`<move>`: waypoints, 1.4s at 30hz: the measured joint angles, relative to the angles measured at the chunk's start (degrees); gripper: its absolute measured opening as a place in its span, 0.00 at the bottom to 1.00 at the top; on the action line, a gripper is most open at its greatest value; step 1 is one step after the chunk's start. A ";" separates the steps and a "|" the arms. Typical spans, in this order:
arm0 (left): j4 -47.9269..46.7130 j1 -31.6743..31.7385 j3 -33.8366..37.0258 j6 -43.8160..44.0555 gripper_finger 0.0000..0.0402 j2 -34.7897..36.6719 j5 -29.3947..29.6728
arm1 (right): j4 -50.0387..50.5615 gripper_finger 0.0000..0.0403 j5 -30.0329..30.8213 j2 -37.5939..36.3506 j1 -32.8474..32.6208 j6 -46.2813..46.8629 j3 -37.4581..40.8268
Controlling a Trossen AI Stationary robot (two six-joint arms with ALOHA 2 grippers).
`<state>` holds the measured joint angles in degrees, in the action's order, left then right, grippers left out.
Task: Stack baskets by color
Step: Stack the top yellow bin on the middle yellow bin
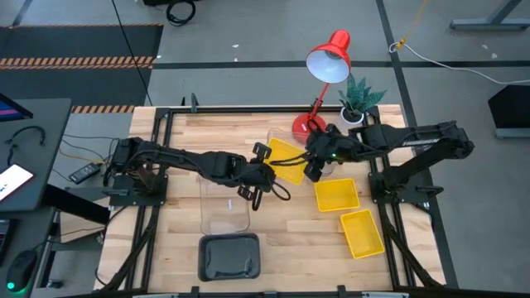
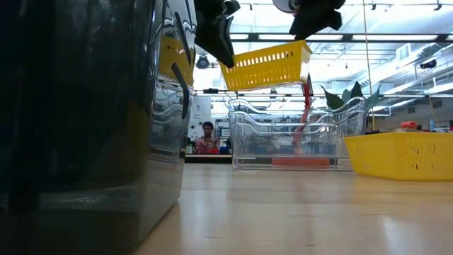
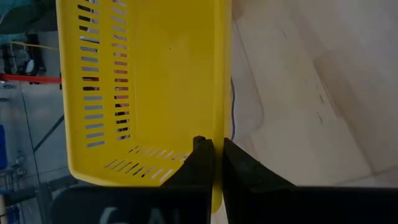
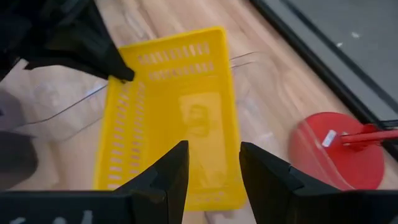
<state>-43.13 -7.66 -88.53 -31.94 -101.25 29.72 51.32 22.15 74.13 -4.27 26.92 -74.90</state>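
A yellow basket point(image 1: 288, 156) hangs tilted above the table's middle, over a clear basket point(image 4: 59, 118). My left gripper point(image 1: 267, 175) is shut on a corner of it. My right gripper point(image 4: 214, 171) stands open just above the basket's other end point(image 2: 304, 49), and I see no touch. Two more yellow baskets point(image 1: 337, 195) point(image 1: 362, 233) rest on their bottoms at the right. Another clear basket point(image 1: 225, 207) and a dark grey basket point(image 1: 229, 255) sit nearer the front edge. My left gripper pinches the yellow basket's side wall point(image 3: 219, 134) close to a corner, one finger point(image 3: 200, 155) inside the basket and one outside. It comes slanting down from the table's left. The basket is lifted clear, and the end away from the held corner rides higher point(image 2: 265, 65).
A red desk lamp point(image 1: 330, 58) on its round base point(image 4: 339, 149) and a small potted plant point(image 1: 358, 99) stand at the far edge, behind the right gripper. The dark grey basket point(image 2: 85, 106) fills the left of the low view. Bare wood lies at the front right.
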 joint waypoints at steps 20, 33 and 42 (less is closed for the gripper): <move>1.21 -2.89 -0.05 -1.25 0.04 -0.02 1.41 | 4.59 0.37 -5.17 8.71 3.67 -3.23 -4.06; 2.17 -3.17 -0.07 -2.42 0.04 -0.04 1.78 | 6.08 0.13 -5.79 11.15 3.96 -3.26 -4.04; 3.53 -3.24 -0.07 -3.68 0.15 -0.04 0.65 | 6.38 0.03 -6.60 11.14 4.08 -3.11 -3.97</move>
<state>-39.60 -10.90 -88.60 -35.63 -101.30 30.37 57.70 15.55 85.27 -0.19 23.81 -78.87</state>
